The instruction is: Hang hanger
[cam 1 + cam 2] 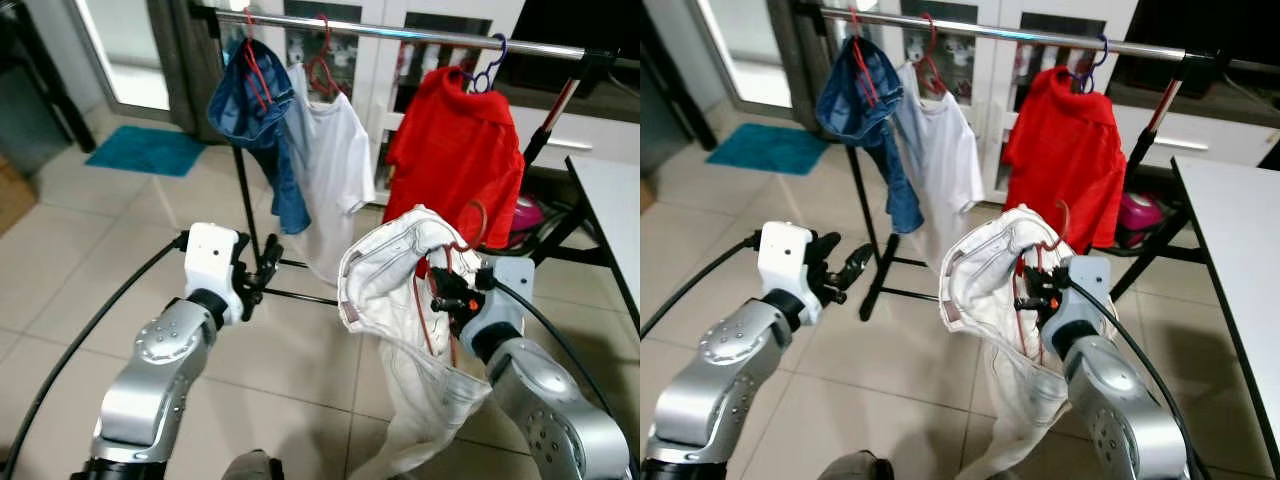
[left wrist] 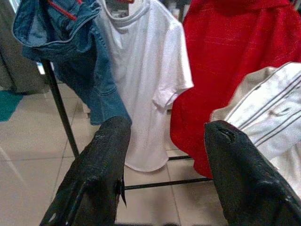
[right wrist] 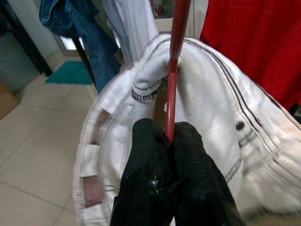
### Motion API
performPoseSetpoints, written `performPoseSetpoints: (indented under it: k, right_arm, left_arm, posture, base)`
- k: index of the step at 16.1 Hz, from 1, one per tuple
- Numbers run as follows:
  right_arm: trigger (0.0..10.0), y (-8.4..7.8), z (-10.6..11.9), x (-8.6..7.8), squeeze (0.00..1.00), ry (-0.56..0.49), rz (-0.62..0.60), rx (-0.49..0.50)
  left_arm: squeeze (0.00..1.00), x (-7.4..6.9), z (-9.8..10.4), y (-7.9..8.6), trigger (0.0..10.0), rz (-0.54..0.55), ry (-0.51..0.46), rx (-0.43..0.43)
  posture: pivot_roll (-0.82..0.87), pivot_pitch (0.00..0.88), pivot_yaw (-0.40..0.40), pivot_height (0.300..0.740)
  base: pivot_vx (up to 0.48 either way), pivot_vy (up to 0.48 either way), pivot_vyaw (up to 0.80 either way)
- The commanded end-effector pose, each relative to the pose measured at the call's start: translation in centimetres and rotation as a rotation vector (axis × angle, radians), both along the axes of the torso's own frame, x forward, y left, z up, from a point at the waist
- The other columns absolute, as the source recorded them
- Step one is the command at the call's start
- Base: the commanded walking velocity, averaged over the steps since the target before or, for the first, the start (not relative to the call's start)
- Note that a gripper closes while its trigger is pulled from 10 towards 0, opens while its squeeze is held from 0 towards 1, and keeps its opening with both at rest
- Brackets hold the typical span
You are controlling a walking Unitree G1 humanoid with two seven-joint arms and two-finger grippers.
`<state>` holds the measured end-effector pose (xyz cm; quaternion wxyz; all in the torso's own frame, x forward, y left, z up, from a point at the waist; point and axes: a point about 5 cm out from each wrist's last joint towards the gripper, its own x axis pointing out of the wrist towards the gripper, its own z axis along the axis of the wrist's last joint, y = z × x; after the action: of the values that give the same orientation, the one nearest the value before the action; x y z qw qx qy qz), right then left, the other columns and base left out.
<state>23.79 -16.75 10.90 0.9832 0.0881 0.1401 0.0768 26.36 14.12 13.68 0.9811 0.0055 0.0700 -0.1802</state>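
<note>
My right gripper (image 1: 447, 292) is shut on a red hanger (image 3: 172, 84) that carries a white garment (image 1: 400, 300), held up below the rail. Its hook (image 1: 478, 222) rises in front of the red shirt (image 1: 455, 150). The silver clothes rail (image 1: 400, 32) runs across the top and bears blue jeans (image 1: 262, 120), a white T-shirt (image 1: 335, 165) and the red shirt, each on its own hanger. My left gripper (image 1: 268, 262) is open and empty, raised at the left near the rack's black post (image 1: 243, 190); the left wrist view looks between its fingers (image 2: 101, 174) at the hung clothes.
A white table (image 1: 1240, 250) stands at the right. The rack's black base bars (image 1: 300, 295) cross the tiled floor under the clothes. A teal mat (image 1: 145, 150) lies far left. White cabinets stand behind the rail. A pink object (image 1: 1137, 215) sits on the floor behind the red shirt.
</note>
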Motion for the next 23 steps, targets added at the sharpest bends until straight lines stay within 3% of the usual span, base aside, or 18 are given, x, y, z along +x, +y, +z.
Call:
performPoseSetpoints:
  k: [1,6,14,19,23]
  right_arm:
    - [10.0,0.09,1.6,0.2,0.0,-0.087,0.006,0.006]
    - [10.0,-0.14,1.45,0.35,0.0,-0.081,-0.002,-0.005]
    - [10.0,-0.01,1.58,0.25,0.0,-0.098,0.012,0.004]
    - [10.0,0.09,1.38,0.31,0.0,-0.09,0.016,-0.002]
    - [10.0,0.04,1.41,0.4,0.0,-0.103,0.021,-0.015]
  left_arm:
    - [0.0,0.04,0.35,-0.13,10.0,-0.01,-0.023,-0.001]
    - [0.0,-0.06,0.39,-0.21,10.0,-0.007,-0.015,-0.019]
    - [0.0,-0.08,0.38,-0.08,10.0,-0.01,-0.024,-0.009]
    - [0.0,-0.27,0.27,0.04,10.0,-0.019,-0.022,-0.001]
    - [0.0,-0.17,0.23,-0.03,10.0,-0.036,-0.018,0.01]
  posture:
    - [0.03,0.065,-0.006,0.74]
    - [0.03,0.067,-0.007,0.74]
    - [0.03,0.054,-0.004,0.74]
    - [0.03,0.051,0.002,0.74]
    - [0.03,0.051,0.011,0.74]
  base:
    - [0.0,0.0,0.0]
    - [0.048,0.0,-0.26]
    - [0.277,0.0,0.0]
    - [0.327,0.0,-0.56]
    - [0.33,0.0,0.0]
